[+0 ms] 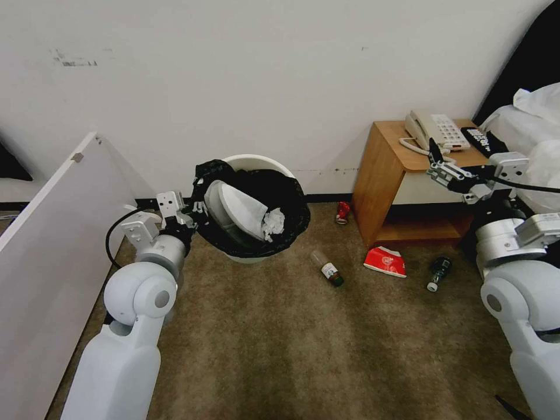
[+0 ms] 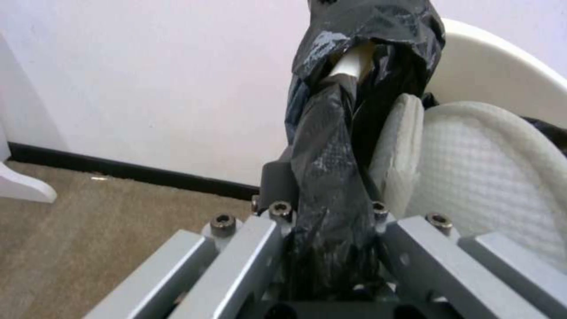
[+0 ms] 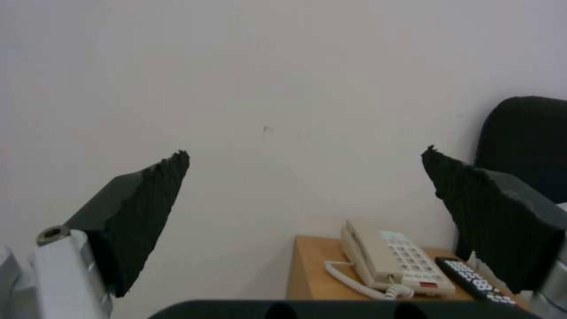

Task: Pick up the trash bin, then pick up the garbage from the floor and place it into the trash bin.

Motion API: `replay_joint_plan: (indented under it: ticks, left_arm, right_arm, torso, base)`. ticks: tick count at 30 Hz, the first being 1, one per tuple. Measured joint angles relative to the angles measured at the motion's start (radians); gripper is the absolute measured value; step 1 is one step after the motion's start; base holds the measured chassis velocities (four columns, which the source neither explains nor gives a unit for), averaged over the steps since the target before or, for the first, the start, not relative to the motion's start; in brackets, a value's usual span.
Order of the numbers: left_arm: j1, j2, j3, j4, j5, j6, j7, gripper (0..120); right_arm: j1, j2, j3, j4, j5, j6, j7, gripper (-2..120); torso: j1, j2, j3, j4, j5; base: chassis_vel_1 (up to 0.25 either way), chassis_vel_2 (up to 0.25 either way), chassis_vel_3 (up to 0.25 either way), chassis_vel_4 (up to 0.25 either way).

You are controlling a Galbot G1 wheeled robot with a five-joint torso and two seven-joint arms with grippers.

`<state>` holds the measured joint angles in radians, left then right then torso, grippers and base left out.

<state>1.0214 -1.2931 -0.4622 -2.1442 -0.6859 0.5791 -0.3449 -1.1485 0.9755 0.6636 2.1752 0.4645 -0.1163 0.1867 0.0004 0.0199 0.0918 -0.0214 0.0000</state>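
A: Where's your trash bin (image 1: 256, 201)?
B: Tilted off the carpet, left tool (image 1: 188, 217) clamped on its bag rim; slippers (image 1: 242, 211) inside.
A: Around you?
B: Nightstand (image 1: 382, 175); right tool (image 3: 307, 208) gapes, empty, above it. Red packet (image 1: 385, 260), bottles (image 1: 328, 269), can (image 1: 342, 212) on the floor.

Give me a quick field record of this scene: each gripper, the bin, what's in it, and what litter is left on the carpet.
left gripper: shut on the trash bin's bag-lined rim
trash bin: lifted, tilted toward the robot
in bin: white slippers, tissue
right gripper: open, raised near the nightstand
on carpet: red can, small bottle, red packet, dark bottle
on nightstand: telephone, remote control
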Motion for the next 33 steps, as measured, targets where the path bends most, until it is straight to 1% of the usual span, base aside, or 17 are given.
replay_joint_plan:
  ticks: [5, 11, 23, 28, 33]
  left_arm:
    - [0.011, 0.012, -0.017, -0.014, -0.005, -0.001, 0.004, 4]
    - [0.013, 0.019, -0.023, -0.023, -0.016, -0.001, 0.004, 4]
    - [0.016, 0.011, -0.028, -0.024, -0.023, 0.001, 0.000, 4]
    - [0.016, 0.013, -0.033, -0.024, -0.028, 0.002, -0.003, 4]
    - [0.014, 0.014, -0.035, -0.024, -0.033, 0.004, -0.004, 4]
  right_arm:
    - [-0.001, 0.034, -0.009, -0.019, -0.033, 0.032, -0.013, 100]
    - [-0.018, 0.053, -0.024, -0.023, -0.032, 0.037, -0.018, 100]
    - [-0.093, 0.062, -0.032, -0.036, -0.038, 0.061, -0.028, 100]
    - [-0.137, 0.077, -0.034, -0.076, -0.063, 0.086, -0.028, 100]
    - [-0.148, 0.095, -0.033, -0.103, -0.062, 0.092, -0.025, 100]
  torso:
    - [0.000, 0.000, 0.000, 0.0000, 0.0000]
    - [0.000, 0.000, 0.000, -0.0001, -0.0001]
    - [0.000, 0.000, 0.000, -0.0002, 0.0000]
    - [0.000, 0.000, 0.000, -0.0002, 0.0001]
    - [0.000, 0.000, 0.000, 0.0000, 0.0001]
  base:
    - [0.000, 0.000, 0.000, 0.000]
    - [0.000, 0.000, 0.000, 0.000]
    - [0.000, 0.000, 0.000, 0.000]
    - [0.000, 0.000, 0.000, 0.000]
    - [0.000, 0.000, 0.000, 0.000]
